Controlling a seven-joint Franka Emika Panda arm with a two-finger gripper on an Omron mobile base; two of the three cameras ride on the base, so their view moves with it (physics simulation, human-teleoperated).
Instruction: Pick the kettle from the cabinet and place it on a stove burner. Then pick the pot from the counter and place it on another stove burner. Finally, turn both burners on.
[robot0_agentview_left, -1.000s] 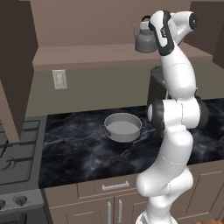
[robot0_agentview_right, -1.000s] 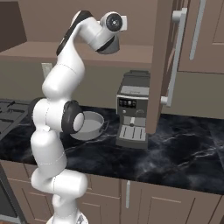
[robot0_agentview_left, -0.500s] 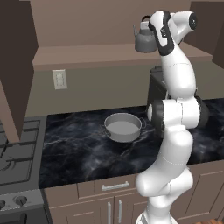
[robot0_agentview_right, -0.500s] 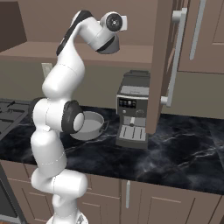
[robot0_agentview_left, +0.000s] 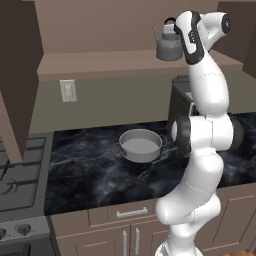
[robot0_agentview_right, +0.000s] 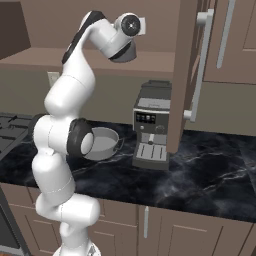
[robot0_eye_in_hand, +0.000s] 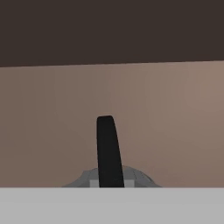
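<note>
Grey metal kettle (robot0_agentview_left: 167, 46) stands upright on the brown shelf board of the cabinet (robot0_agentview_left: 100, 64), its spout turned away from the arm and its black arched handle (robot0_eye_in_hand: 108, 151) rising over the lid. In the left base view the robot's hand reaches up to the kettle's handle side and hides that side. The hand view looks along the handle from close by, with the kettle's rounded grey top just below it and the cabinet's brown back wall behind. The fingers themselves are hidden in these views; they are clenched shut, and whether they clasp the handle cannot be made out.

Well below the kettle, the wide shallow pot (robot0_agentview_left: 140, 146) sits on the black veined surface (robot0_agentview_left: 90, 175). Beside the pot, on the side away from the stove burners (robot0_agentview_left: 20, 172), stands a coffee machine (robot0_agentview_right: 153, 131), partly behind the arm in the left base view. A white wall outlet (robot0_agentview_left: 67, 90) sits under the shelf, above the surface. An open cabinet door (robot0_agentview_right: 186, 70) hangs just beside the coffee machine.
</note>
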